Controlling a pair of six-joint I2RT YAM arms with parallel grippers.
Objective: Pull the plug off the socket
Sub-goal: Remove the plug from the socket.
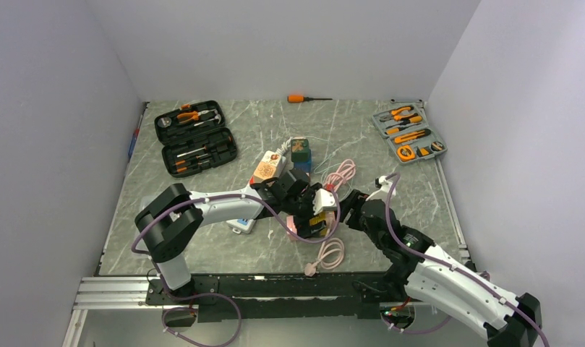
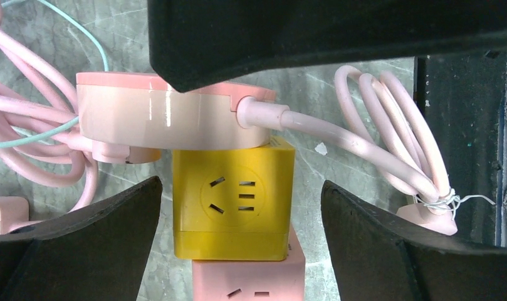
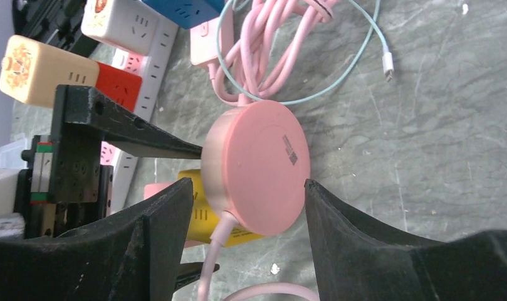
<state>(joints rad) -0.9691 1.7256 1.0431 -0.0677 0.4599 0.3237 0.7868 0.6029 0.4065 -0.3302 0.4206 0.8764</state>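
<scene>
A round pink plug (image 3: 257, 166) with a pink cord lies against the far face of a yellow cube socket (image 2: 233, 204). I cannot tell whether its pins sit in the socket. The yellow cube is stacked on a pink cube (image 2: 247, 281). My left gripper (image 2: 241, 186) is open. Its fingers stand either side of the yellow cube with a gap on both sides. My right gripper (image 3: 249, 183) is part open with the pink plug's rim between its fingers, and one of its fingers (image 2: 313, 37) covers the plug's top. In the top view both grippers meet at mid-table (image 1: 325, 210).
A white power strip (image 1: 269, 168) with several cube adapters lies just behind. There is a pink cable bundle (image 1: 340, 173) and a thin teal cable (image 3: 357, 44) nearby, and a pink coil (image 1: 331, 254) in front. Open tool cases are at back left (image 1: 195, 137) and back right (image 1: 408, 132). A screwdriver (image 1: 304, 97) lies by the far wall.
</scene>
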